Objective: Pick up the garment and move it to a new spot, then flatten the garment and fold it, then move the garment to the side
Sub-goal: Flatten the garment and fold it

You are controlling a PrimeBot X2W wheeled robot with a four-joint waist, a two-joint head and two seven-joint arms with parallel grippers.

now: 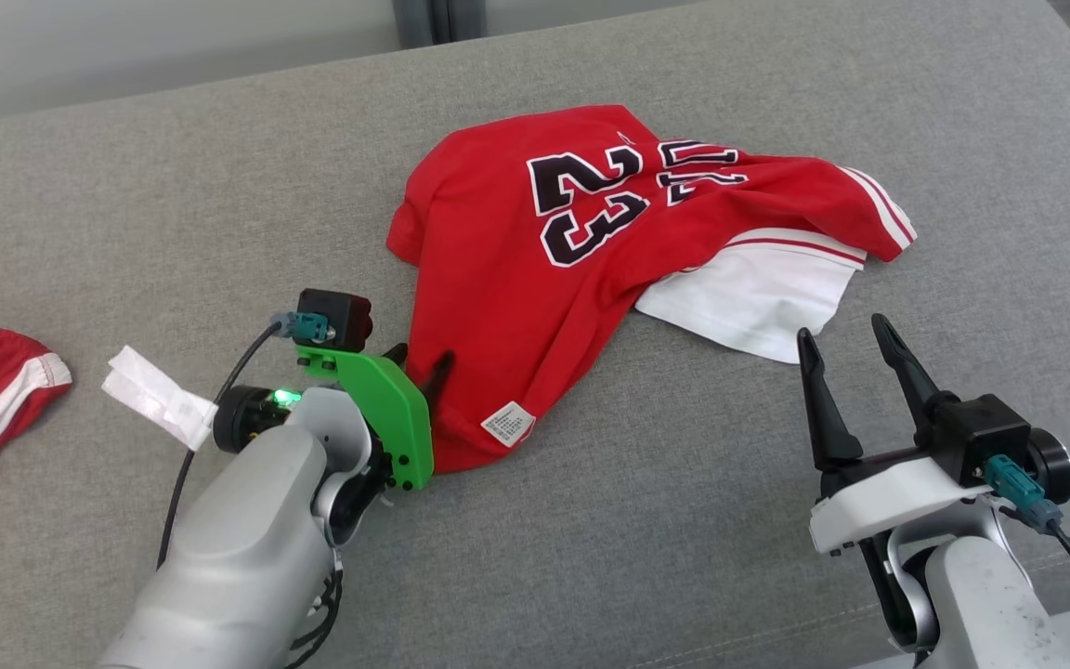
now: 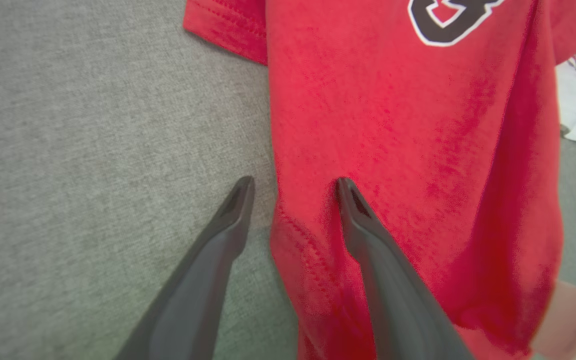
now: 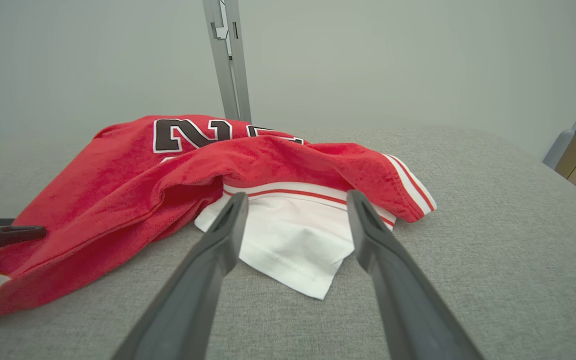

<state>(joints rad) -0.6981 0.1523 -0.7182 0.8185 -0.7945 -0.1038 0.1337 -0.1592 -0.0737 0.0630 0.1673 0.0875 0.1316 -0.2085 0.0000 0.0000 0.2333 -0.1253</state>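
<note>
L gripper [image 2: 294,181] is straddling hem of red garment [image 1: 535,279], jaws apart, nothing clamped; R gripper [image 1: 843,325] is hovering released nr it.

The garment [image 1: 498,307] is a red jersey printed with a black, white-edged "23" [image 1: 591,200]. It lies rumpled rather than flat on the grey fabric surface [image 1: 665,539]. Its red body narrows toward the near left, where the stitched hem rests on the surface and a small white label [image 1: 508,424] faces up. At the far right the cloth is folded over itself, with red-and-white striped trim [image 1: 883,209] along the edge and a white panel [image 1: 758,297] sticking out from under the fold.
</note>
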